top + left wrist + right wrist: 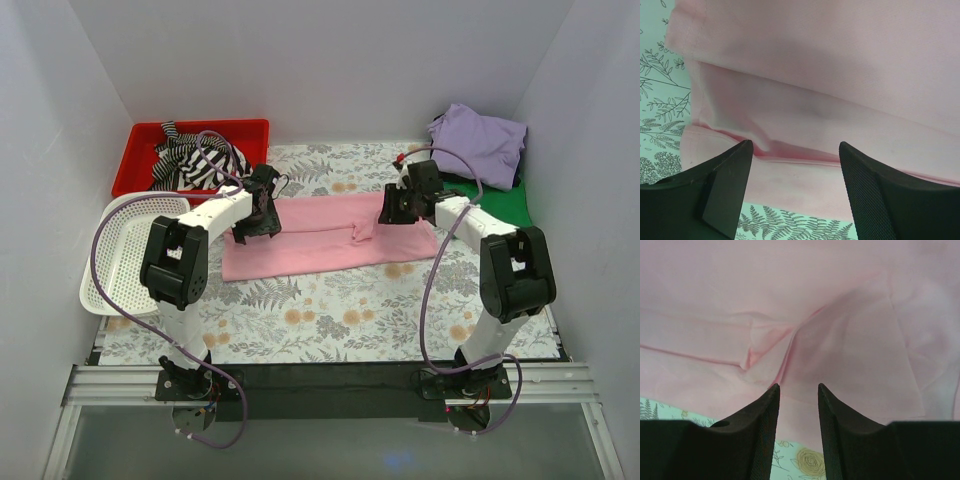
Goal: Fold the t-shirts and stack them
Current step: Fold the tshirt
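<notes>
Pink t-shirt (pixel 330 240) centred, lavender t-shirt (pixel 480 145) right, red bin (pixel 200 127) left

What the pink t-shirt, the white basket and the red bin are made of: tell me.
Pink t-shirt: soft matte fabric, probably cotton; it creases and shows stitched hems. White basket: likely rigid plastic, with slotted lattice walls. Red bin: smooth moulded plastic, by its even colour and straight rim.

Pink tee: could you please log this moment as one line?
pink tee: lying in folded band | left hand: open over it | right hand: open over it
</notes>
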You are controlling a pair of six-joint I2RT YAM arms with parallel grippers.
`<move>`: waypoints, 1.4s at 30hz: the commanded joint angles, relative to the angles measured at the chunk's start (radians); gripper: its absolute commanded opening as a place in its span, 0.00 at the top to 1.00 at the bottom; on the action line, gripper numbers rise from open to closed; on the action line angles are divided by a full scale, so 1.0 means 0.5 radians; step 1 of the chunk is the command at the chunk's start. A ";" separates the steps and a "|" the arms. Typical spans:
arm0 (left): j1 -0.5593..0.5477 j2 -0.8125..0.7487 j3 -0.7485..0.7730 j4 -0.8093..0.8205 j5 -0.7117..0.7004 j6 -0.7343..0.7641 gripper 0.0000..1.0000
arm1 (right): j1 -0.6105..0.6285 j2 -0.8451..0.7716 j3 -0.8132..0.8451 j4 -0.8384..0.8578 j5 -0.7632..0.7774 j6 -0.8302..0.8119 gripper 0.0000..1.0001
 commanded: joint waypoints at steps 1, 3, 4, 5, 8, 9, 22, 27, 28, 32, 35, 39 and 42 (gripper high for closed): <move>0.001 -0.100 -0.021 0.076 0.051 -0.009 0.31 | 0.005 0.019 -0.092 0.031 -0.125 0.015 0.57; 0.001 -0.113 -0.021 0.088 0.073 -0.006 0.31 | 0.014 0.034 -0.113 0.061 -0.171 0.046 0.57; 0.001 -0.113 -0.021 0.088 0.073 -0.003 0.31 | 0.023 0.043 -0.123 0.074 -0.180 0.055 0.57; 0.001 -0.110 -0.021 0.085 0.070 0.000 0.31 | 0.033 0.068 -0.126 0.098 -0.195 0.061 0.57; 0.001 -0.091 -0.015 0.061 0.048 0.000 0.31 | 0.063 0.129 -0.098 0.111 -0.238 0.086 0.57; 0.001 -0.082 -0.015 0.061 0.045 0.003 0.31 | 0.075 0.147 -0.086 0.108 -0.241 0.089 0.57; -0.002 -0.070 -0.018 0.036 -0.019 0.006 0.31 | 0.168 0.448 0.359 0.120 -0.300 0.067 0.57; -0.002 -0.055 -0.021 0.033 -0.001 -0.003 0.31 | 0.168 0.522 0.564 0.059 -0.294 0.043 0.57; 0.001 -0.055 -0.024 0.036 -0.001 -0.003 0.32 | 0.168 0.537 0.610 0.059 -0.306 0.043 0.57; 0.001 -0.033 -0.012 0.024 -0.007 0.000 0.32 | 0.168 0.660 0.696 0.046 -0.346 0.055 0.58; 0.001 -0.051 -0.009 0.015 -0.028 0.009 0.32 | 0.168 0.596 0.635 0.068 -0.315 0.040 0.58; 0.001 -0.119 -0.055 0.088 0.039 0.076 0.32 | 0.159 0.442 0.513 0.080 -0.083 0.000 0.56; 0.001 -0.153 -0.049 0.183 0.070 0.110 0.32 | 0.128 0.399 0.491 0.056 0.007 -0.016 0.56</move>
